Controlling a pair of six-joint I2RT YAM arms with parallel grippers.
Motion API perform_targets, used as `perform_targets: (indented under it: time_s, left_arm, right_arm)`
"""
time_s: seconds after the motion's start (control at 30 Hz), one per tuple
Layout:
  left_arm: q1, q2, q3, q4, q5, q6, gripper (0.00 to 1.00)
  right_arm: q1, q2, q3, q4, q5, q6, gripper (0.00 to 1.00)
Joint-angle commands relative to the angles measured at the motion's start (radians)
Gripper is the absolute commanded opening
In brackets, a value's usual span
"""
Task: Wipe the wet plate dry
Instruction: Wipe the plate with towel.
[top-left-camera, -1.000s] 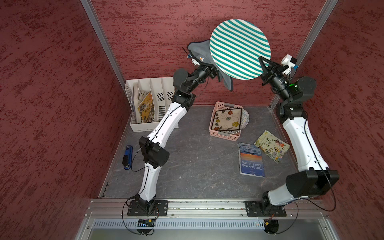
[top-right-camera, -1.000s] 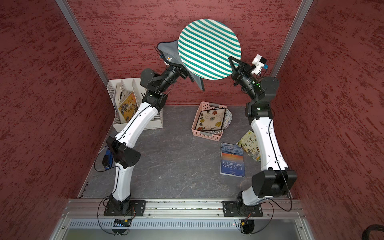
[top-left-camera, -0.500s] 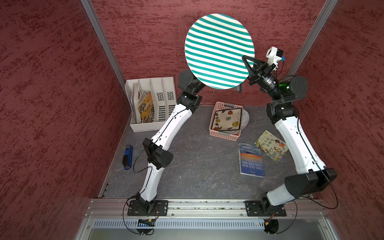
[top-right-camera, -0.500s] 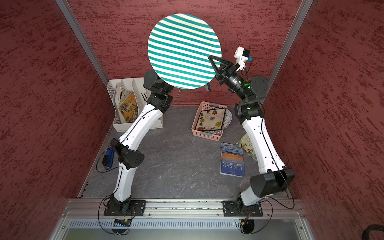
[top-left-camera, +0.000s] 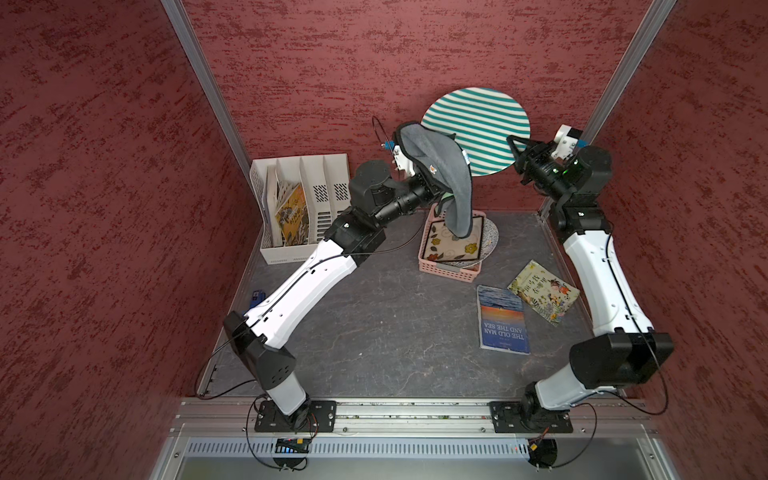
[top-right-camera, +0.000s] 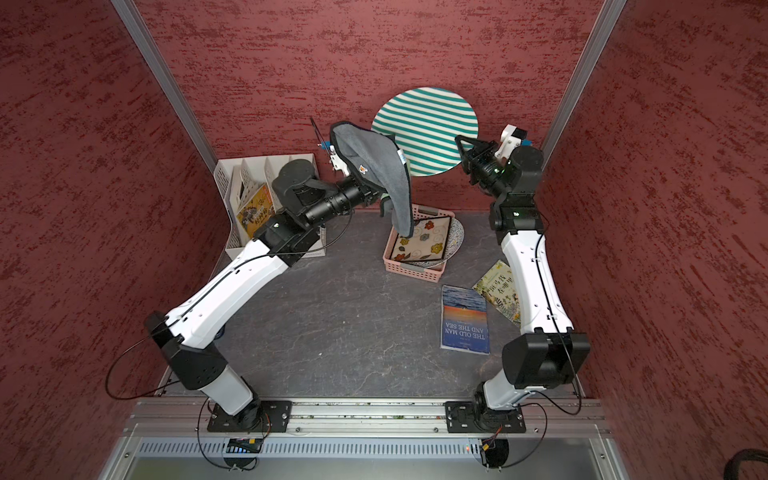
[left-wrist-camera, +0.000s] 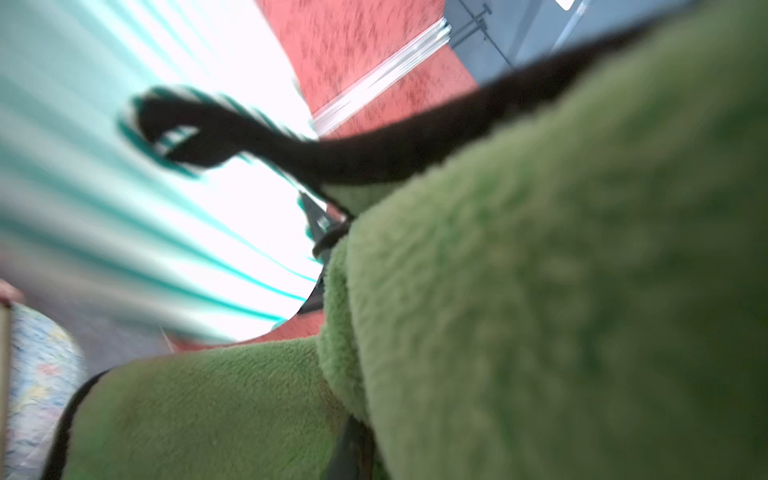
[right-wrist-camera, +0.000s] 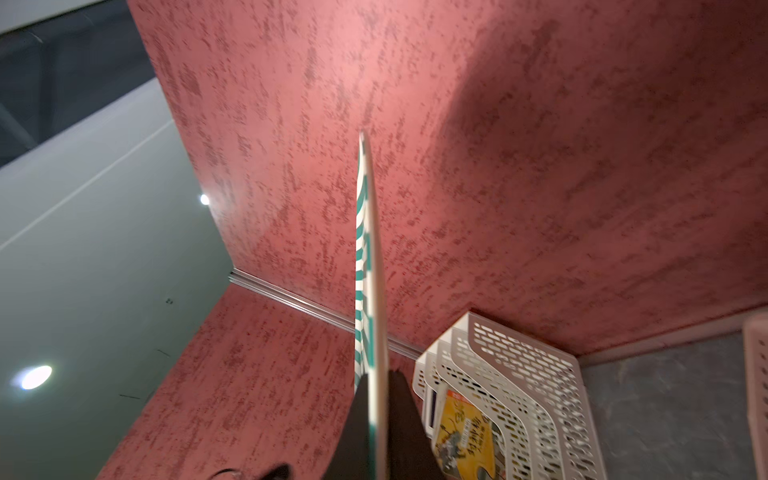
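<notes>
A round plate (top-left-camera: 482, 120) (top-right-camera: 428, 120) with teal and white stripes hangs in the air near the back wall, its striped face turned up toward the camera. My right gripper (top-left-camera: 514, 144) (top-right-camera: 461, 143) is shut on its right rim. The right wrist view shows the plate (right-wrist-camera: 370, 266) edge-on between the two fingers of that gripper (right-wrist-camera: 376, 415). A cloth (top-left-camera: 440, 166) (top-right-camera: 374, 162), grey outside and green inside (left-wrist-camera: 540, 291), drapes over my left gripper and overlaps the plate's lower left rim. The left gripper (left-wrist-camera: 351, 453) is shut on the cloth and mostly hidden by it.
Below the hanging cloth stands a pink basket (top-left-camera: 449, 269) with flowered plates in it. A white file rack (top-left-camera: 299, 245) with booklets stands at the back left. Two books (top-left-camera: 503, 320) (top-left-camera: 542, 297) lie at the right. A small blue object (top-left-camera: 257, 296) lies at the left edge.
The plate swung left in the right gripper, then came back right and lower. The cloth, hidden behind the plate half a second ago, now lies over its lower left rim.
</notes>
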Motion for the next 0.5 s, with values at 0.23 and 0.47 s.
perform_targets:
  time_s: [0.23,0.47]
  left_arm:
    - [-0.071,0.413,0.619,-0.684,-0.428,0.556,0.00]
    - [-0.022,0.434,0.598,-0.762,-0.410,0.455,0.00]
  right_arm:
    - [0.138,-0.152,-0.047,-0.037,-0.006,-0.187,0.00]
    - [0.139,-0.170,0.005,-0.081,0.002,-0.231,0.00]
